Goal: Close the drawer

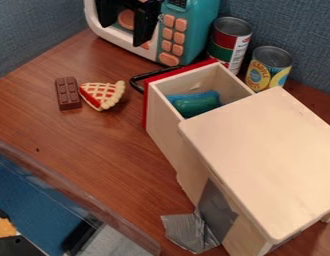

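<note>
My gripper (pixel 126 31) hangs at the top edge, in front of the toy microwave, with its two dark fingers apart and nothing seen between them. The wooden drawer (pixel 166 131) is pulled out of its cabinet (pixel 264 155), toward the upper left. Its red front (pixel 147 104) carries a black wire handle (pixel 135 83), which lies below and slightly right of my gripper, apart from it. Inside the drawer rest a green object (pixel 196 105) and a blue one (pixel 210 94); the drawer's rear part is hidden under the cabinet top.
The teal and white microwave (pixel 201 27) stands at the back, with two cans (pixel 229 42) (pixel 268 67) to its right. A chocolate bar (pixel 67 93) and a pie slice (pixel 103 94) lie left of the handle. Grey tape (pixel 188 231) holds the cabinet's lower side.
</note>
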`<action>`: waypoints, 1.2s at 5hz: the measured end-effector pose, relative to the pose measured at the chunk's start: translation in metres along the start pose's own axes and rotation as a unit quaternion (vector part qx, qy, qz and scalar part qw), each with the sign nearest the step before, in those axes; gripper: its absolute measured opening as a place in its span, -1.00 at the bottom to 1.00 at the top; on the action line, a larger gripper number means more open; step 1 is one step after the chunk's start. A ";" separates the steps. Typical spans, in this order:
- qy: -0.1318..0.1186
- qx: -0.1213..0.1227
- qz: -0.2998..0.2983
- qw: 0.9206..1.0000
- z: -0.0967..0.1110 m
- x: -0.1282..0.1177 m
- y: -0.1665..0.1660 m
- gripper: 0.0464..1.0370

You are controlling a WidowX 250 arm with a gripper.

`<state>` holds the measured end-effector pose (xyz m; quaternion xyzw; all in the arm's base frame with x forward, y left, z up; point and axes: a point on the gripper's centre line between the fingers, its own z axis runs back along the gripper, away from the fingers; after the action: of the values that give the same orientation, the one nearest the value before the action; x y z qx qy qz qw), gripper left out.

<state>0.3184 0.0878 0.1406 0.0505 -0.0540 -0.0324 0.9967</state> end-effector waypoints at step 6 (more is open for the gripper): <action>-0.093 0.047 -0.388 0.916 -0.058 0.016 0.068 0.92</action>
<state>0.3447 0.1594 0.0921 0.1114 -0.1243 -0.4188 0.8926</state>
